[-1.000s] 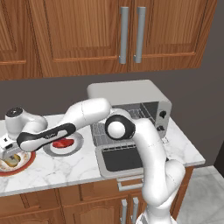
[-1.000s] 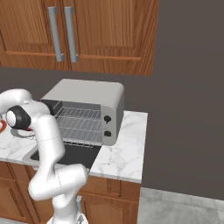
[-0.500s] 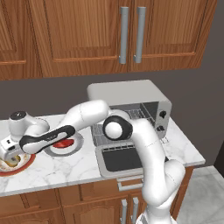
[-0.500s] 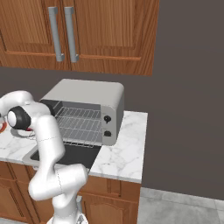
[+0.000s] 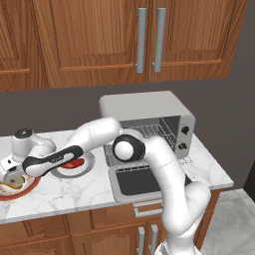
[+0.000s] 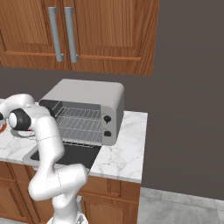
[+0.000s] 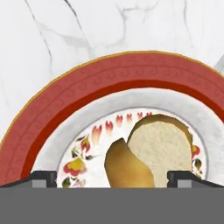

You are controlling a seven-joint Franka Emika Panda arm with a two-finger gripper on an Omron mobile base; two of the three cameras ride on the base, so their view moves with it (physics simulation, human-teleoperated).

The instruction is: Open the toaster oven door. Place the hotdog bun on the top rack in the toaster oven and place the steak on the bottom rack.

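Hotdog bun (image 7: 151, 153) lies between the wide-apart tool (image 7: 112, 178) fingertips

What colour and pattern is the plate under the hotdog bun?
The plate has a red scroll-patterned rim with gold edge and a white centre with red-yellow flowers; clearest in the hand view.

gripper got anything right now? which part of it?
Nothing held. The gripper hangs open above the tan hotdog bun on the red-rimmed plate, jaws standing wide on either side of it, not closed.
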